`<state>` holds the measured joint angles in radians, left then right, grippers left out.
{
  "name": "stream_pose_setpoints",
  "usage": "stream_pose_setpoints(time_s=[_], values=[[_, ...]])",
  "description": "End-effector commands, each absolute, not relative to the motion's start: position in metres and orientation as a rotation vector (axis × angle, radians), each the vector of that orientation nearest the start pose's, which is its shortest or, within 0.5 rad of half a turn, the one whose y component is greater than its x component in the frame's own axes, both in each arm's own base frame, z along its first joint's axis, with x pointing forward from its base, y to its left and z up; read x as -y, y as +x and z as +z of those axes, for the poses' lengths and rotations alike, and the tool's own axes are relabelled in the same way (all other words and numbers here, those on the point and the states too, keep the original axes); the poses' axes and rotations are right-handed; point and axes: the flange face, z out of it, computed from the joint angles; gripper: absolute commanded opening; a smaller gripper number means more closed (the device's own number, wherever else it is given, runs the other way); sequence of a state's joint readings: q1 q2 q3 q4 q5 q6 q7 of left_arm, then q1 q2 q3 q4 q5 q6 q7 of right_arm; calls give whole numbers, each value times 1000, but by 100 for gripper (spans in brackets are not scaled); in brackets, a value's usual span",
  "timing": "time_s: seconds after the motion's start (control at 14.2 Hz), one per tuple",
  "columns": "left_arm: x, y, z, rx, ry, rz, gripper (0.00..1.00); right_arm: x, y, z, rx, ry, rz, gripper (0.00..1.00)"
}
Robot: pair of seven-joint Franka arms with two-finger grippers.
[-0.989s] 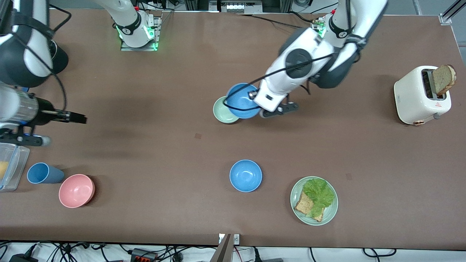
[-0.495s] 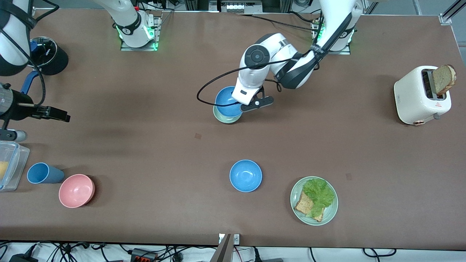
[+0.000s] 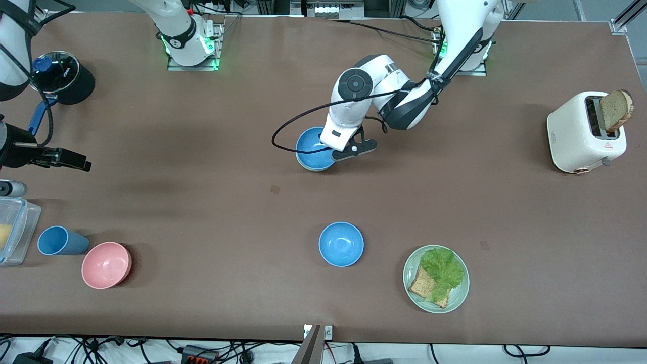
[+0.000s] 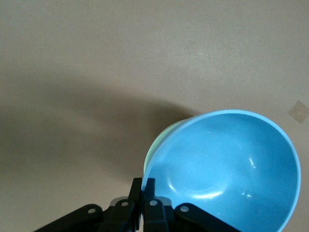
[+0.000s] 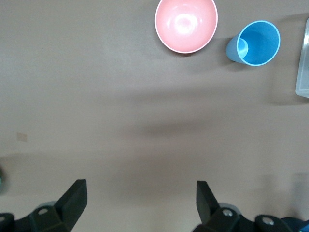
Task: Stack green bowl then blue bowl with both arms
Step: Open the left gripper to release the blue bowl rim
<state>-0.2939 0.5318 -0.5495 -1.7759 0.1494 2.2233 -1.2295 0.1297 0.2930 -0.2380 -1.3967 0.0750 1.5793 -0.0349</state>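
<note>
My left gripper (image 3: 330,150) is shut on the rim of a sky-blue bowl (image 3: 312,148) that sits nested in the pale green bowl (image 3: 314,170). Only a thin edge of the green bowl shows under it. In the left wrist view my fingers (image 4: 143,183) pinch the blue bowl's (image 4: 227,169) rim, with a green sliver (image 4: 159,143) beside it. My right gripper (image 3: 76,163) is open and empty, up over the right arm's end of the table; its wrist view (image 5: 140,193) shows bare table between the jaws. A second blue bowl (image 3: 341,244) lies nearer the front camera.
A plate with lettuce and bread (image 3: 457,298) lies beside the second blue bowl. A pink bowl (image 3: 106,264), blue cup (image 3: 59,241), clear container (image 3: 15,227) and black pot (image 3: 63,78) stand at the right arm's end. A toaster (image 3: 581,134) stands at the left arm's end.
My left gripper has carried the blue bowl over the green bowl and lowered it into it. My right arm has drawn back toward its end of the table.
</note>
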Motion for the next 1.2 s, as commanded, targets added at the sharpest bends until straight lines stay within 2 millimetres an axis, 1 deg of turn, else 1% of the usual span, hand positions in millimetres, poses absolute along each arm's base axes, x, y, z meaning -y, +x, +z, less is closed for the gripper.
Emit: stream_pose_setpoints(time_s=[0.0,0.07,0.21,0.42,0.49,0.57,0.71,0.85,0.92,0.99,1.06,1.13], values=[[469,465,288,575,-3150,152,2,53,629,553,-71,-3130,122,100],[473,460,285,565,-3143,146,2,54,626,560,-64,-3128,104,100],[474,459,277,560,-3136,155,2,53,617,563,-71,-3130,116,100],[476,457,268,545,-3121,127,2,43,586,564,-37,-3146,75,100],[477,458,268,543,-3129,115,2,38,578,566,-24,-3150,51,100],[481,453,268,533,-3129,117,3,30,573,568,-5,-3152,39,100],[479,455,270,536,-3128,115,11,25,573,566,15,-3152,51,100],[478,457,276,555,-3131,107,22,28,573,567,7,-3151,73,100],[477,459,281,567,-3134,110,26,28,573,566,10,-3151,83,100],[473,461,291,576,-3129,100,26,29,572,565,5,-3150,90,100],[472,460,295,571,-3122,106,26,30,572,564,0,-3149,100,100],[467,464,299,579,-3120,116,26,30,573,561,0,-3149,107,100]])
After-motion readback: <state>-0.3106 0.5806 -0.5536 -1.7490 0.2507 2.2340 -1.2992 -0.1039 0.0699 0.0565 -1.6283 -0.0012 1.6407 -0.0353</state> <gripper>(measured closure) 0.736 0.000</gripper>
